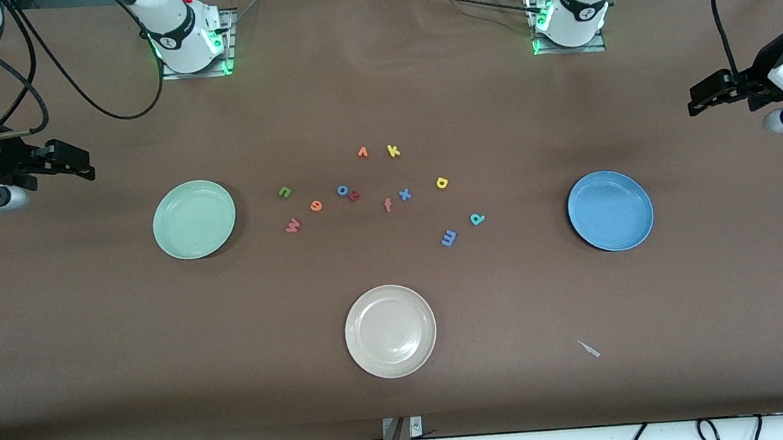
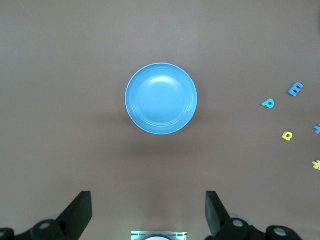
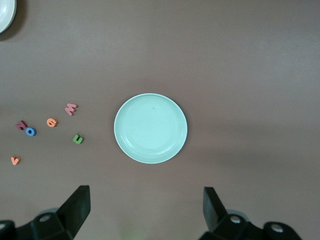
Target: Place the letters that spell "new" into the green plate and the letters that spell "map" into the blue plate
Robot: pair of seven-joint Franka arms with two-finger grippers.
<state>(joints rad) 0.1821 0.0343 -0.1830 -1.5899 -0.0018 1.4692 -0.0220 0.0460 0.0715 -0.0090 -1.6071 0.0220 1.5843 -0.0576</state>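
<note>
A: Item one, left end effector [image 1: 699, 95]: up over the worktop's edge at its own end, past the blue plate [image 1: 610, 210]. Fingers spread wide, holding nothing. Item two, right end effector [image 1: 78, 162]: mirrored at the other end, past the green plate [image 1: 194, 219], also spread wide and empty. Both arms wait.

B: Letters?

A: All loose mid-worktop, none plated. For "new": green n [image 1: 284, 192], orange e [image 1: 316, 205], red-pink w [image 1: 292, 224], clustered toward the green plate. For "map": blue m [image 1: 448, 238], teal p [image 1: 477, 219], yellow a [image 1: 441, 182], toward the blue plate. Extras: blue o [image 1: 343, 190], orange v [image 1: 362, 152], yellow k [image 1: 393, 151], blue x [image 1: 404, 194], a red-pink f [image 1: 387, 205], and a dark red letter touching the o. A cream plate [image 1: 390, 331] lies nearest the front camera, unused.

B: Handling advice?

A: My judgement: each arm works its own side. Come straight down, fingers astride one letter only; they are small and flat, so pinch low. The n looks the easiest start, being nearest the green plate and clear of its neighbours.

B: Surface and room?

A: Brown matte covering, slightly rippled near the bases. One small pale scrap [image 1: 589, 349] lies toward the left arm's end. Cables trail along the edges.
</note>
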